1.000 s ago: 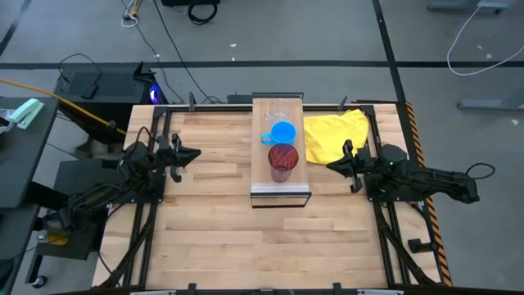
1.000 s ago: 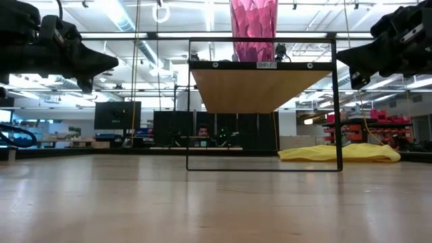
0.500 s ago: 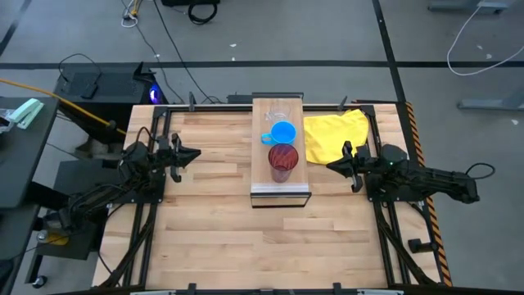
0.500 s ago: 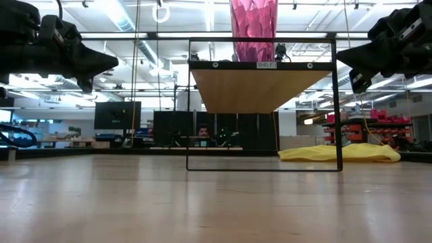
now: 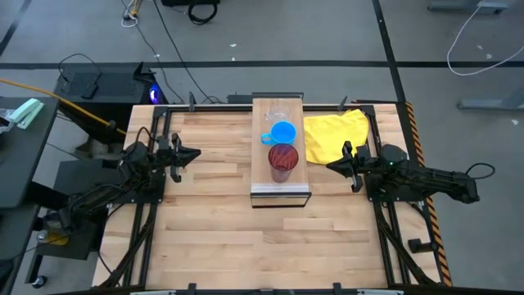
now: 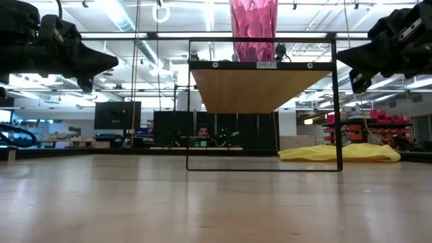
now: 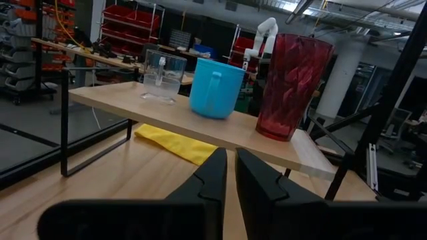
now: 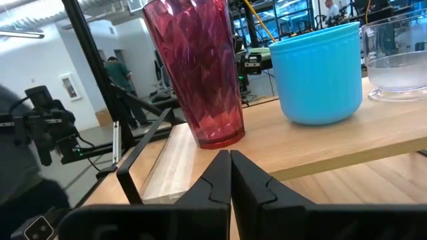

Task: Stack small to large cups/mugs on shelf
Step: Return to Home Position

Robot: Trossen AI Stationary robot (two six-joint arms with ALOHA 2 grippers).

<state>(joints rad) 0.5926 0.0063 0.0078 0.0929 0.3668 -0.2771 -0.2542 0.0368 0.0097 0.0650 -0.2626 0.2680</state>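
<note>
On the raised wooden shelf point(image 5: 279, 183) three vessels stand upright in a row: a tiny clear glass cup point(image 5: 277, 114) at the far end, a blue mug point(image 5: 282, 133) in the middle, a tall red tumbler point(image 5: 282, 161) nearest the front. All three also show in the left wrist view, glass point(image 7: 162, 76), mug point(image 7: 215, 87), tumbler point(image 7: 292, 85). My left gripper point(image 5: 195, 153) hovers shut to the shelf's left. My right gripper point(image 5: 331, 165) hovers shut to the shelf's right. Neither touches anything.
A yellow cloth point(image 5: 336, 133) lies on the table right of the shelf, near the far edge and just beyond my right gripper. The shelf's dark metal frame point(image 6: 263, 104) stands at its near end. People show in the room beyond the table.
</note>
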